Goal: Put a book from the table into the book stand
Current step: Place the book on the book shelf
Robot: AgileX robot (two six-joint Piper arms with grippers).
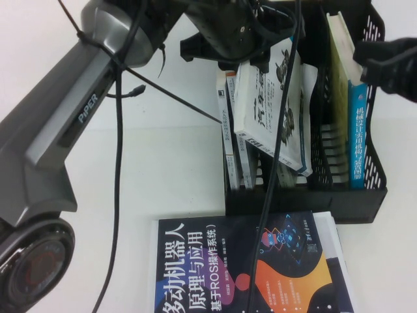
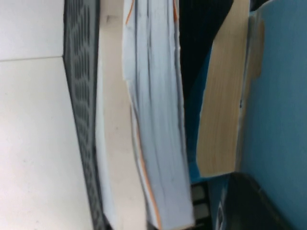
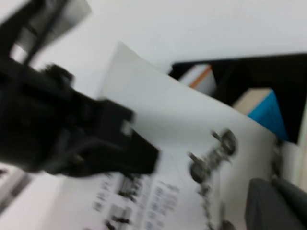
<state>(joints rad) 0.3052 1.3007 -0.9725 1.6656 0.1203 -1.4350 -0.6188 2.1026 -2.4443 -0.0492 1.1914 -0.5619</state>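
Observation:
The white book (image 1: 270, 107) with grey car drawings hangs tilted, its lower end inside the black book stand (image 1: 365, 189) between the left and middle compartments. My left gripper (image 1: 264, 45) is shut on the book's top edge, above the stand. In the right wrist view the white cover (image 3: 192, 143) shows with the black left gripper (image 3: 139, 155) clamped on it. My right gripper (image 1: 389, 60) hovers over the stand's right rear corner, clear of the book. The white table (image 1: 169, 156) lies around the stand.
A dark navy book with an orange graphic (image 1: 247, 267) lies flat in front of the stand. A blue-spined book stands in the right compartment and thin books (image 1: 229, 130) in the left one. Cables hang across the stand.

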